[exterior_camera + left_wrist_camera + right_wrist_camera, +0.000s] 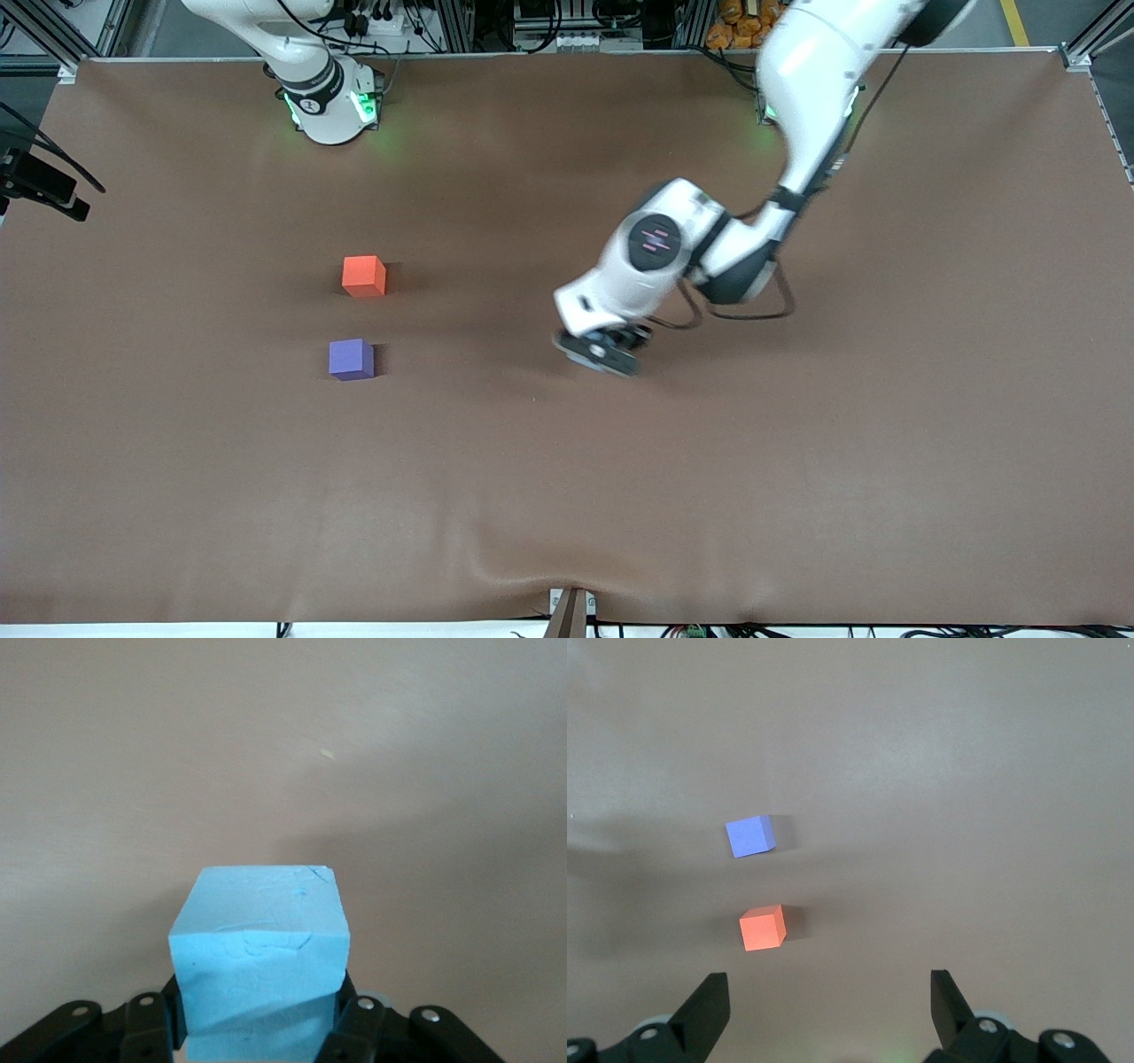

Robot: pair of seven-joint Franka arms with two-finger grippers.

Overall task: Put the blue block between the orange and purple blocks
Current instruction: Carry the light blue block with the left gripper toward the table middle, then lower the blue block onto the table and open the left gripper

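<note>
left gripper (599,347): just right of centre in the front view, low over the brown surface (797,461), jaws clamped on the blue block (259,943)
blue block: fills the lower middle of the left wrist view, pinched from both sides
right gripper (828,1010): arm's just waiting, jaws wide, nothing in them
orange block (364,276): left of centre, front view
purple block (351,359): right below the orange one, small gap between them
</note>
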